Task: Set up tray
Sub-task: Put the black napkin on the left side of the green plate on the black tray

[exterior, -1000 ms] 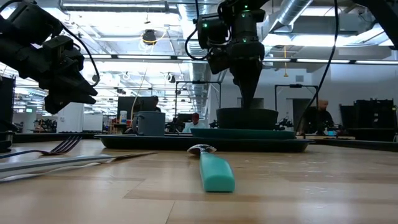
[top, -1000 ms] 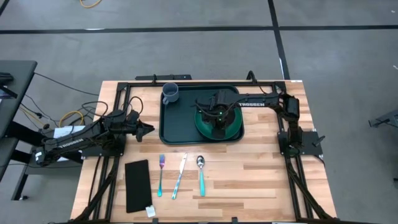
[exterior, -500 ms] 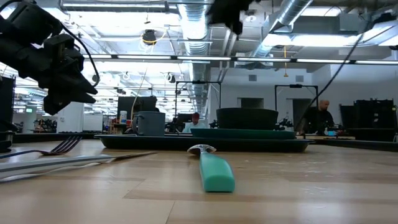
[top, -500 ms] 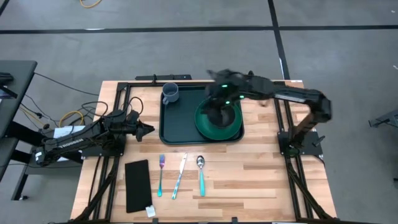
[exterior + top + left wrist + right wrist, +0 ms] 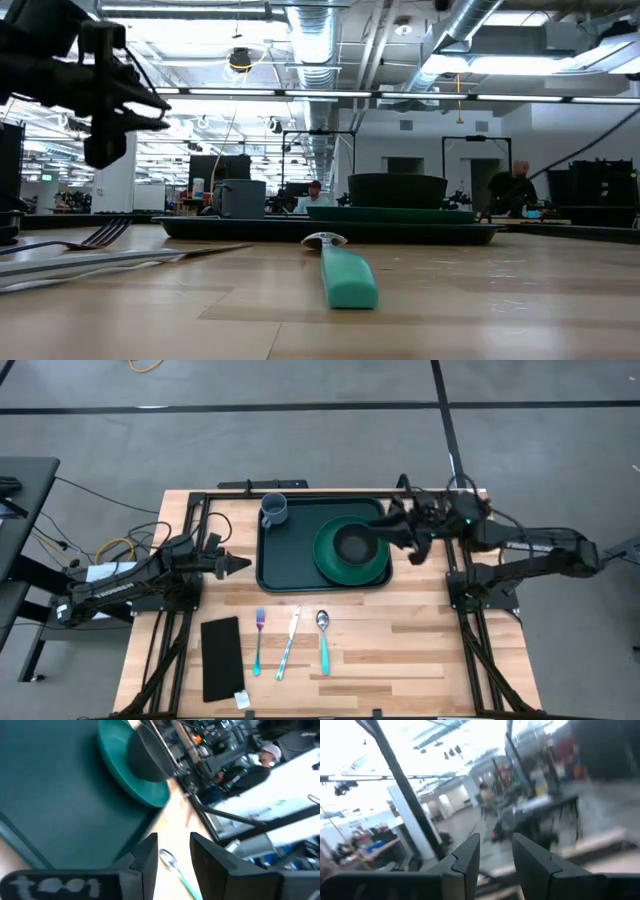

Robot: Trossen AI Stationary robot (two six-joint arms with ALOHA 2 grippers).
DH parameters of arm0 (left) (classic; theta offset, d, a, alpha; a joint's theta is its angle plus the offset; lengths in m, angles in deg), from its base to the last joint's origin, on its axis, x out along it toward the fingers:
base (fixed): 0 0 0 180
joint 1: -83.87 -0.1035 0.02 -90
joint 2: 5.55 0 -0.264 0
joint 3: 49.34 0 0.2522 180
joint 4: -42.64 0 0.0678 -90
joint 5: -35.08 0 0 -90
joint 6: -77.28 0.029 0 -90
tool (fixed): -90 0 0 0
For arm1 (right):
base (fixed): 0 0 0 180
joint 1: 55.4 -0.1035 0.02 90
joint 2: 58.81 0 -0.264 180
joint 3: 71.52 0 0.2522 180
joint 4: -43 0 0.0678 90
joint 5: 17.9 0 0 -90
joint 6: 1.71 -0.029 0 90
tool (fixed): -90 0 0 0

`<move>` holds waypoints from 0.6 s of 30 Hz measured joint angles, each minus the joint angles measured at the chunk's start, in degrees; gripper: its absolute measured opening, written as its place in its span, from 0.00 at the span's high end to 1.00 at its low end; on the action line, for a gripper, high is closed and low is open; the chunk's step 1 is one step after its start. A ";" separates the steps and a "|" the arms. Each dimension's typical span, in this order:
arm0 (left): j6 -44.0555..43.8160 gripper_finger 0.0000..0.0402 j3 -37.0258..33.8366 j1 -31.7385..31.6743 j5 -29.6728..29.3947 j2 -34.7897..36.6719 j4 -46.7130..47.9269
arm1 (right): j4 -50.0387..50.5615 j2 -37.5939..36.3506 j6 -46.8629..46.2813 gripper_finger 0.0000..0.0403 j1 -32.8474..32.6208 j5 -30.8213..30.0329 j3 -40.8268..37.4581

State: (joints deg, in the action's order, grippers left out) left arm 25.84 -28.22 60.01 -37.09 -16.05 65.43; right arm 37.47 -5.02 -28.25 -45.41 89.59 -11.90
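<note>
Three items are already on the tray [image 5: 275, 565]: cup [image 5: 274, 509] in its far-left corner, green plate [image 5: 350, 560] on its right half, dark bowl [image 5: 352, 544] sitting on the plate. The tray itself sits at the far edge of the surface [image 5: 420, 650], about mid-width.

Left to do, as I read it: the cutlery. Fork [image 5: 258, 640], knife [image 5: 289, 642] and spoon [image 5: 323, 640] lie in a row on the bare wood between the tray and the near edge, none on the tray yet. A black flat rectangle [image 5: 221, 657] sits near the near-left corner, with a small white scrap [image 5: 241, 700] just beside it at the near edge; can't say if either belongs to the job.

Right gripper [image 5: 400, 538] hangs off the tray's right edge, just beside the plate, fingers apart, nothing between them. Left gripper [image 5: 238, 565] hovers just off the tray's left edge, fingers parted a little, empty.

You've got no obstruction over the cutlery. Watch the tray rim, and the plate and bowl fill the right half, so free tray floor is mostly left of the plate. People are in the room behind, well clear.
</note>
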 joint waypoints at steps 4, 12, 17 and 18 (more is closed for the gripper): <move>0.09 0.75 3.95 0.03 2.42 0.00 7.35 | 2.80 -2.44 -7.95 0.73 -2.56 0.24 -6.39; 2.90 0.75 14.66 0.33 2.66 -1.34 24.10 | 9.45 -3.28 -11.36 0.73 -9.33 0.40 -12.58; 3.45 0.75 19.71 3.17 2.45 -4.84 32.34 | 15.53 -3.17 -16.10 0.73 -13.20 -1.94 -16.40; 3.21 0.75 20.32 4.08 2.45 -5.76 32.97 | 16.33 -2.99 -16.80 0.73 -14.13 -2.98 -16.70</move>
State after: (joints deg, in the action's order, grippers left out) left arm 29.06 -7.89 64.09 -34.64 -21.81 98.40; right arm 53.79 -8.01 -45.04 -59.55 86.61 -28.60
